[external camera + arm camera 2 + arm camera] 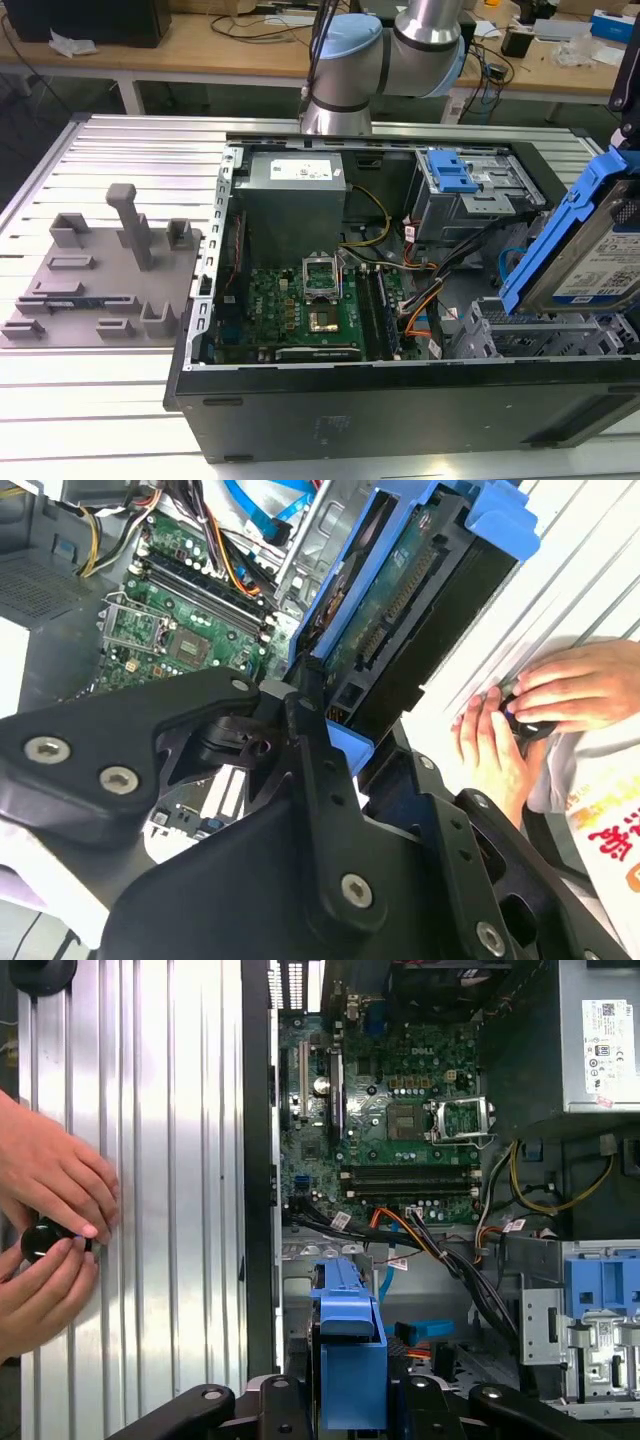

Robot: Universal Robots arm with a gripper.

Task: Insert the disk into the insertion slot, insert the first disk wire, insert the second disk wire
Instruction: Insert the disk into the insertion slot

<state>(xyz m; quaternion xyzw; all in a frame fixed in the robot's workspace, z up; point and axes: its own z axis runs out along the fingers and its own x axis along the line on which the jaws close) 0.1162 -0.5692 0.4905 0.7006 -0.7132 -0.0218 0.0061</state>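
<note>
Black jaws are closed on the disk (595, 255), which is held tilted on edge above the slot (530, 335), its long axis slanted upward.

light: bright, even, from overhead in all three views.
glare: ribbed metal table (590, 570) washes to white in the second wrist view, streaked bright in the first wrist view.
shadow: computer case (400, 410) interior dimmer than its surround; near wall almost black in the exterior view.
dark mass: gripper (345, 735) black, little surface detail, soft close to the lens.
sheen: pale highlight across the disk (600, 262).
</note>
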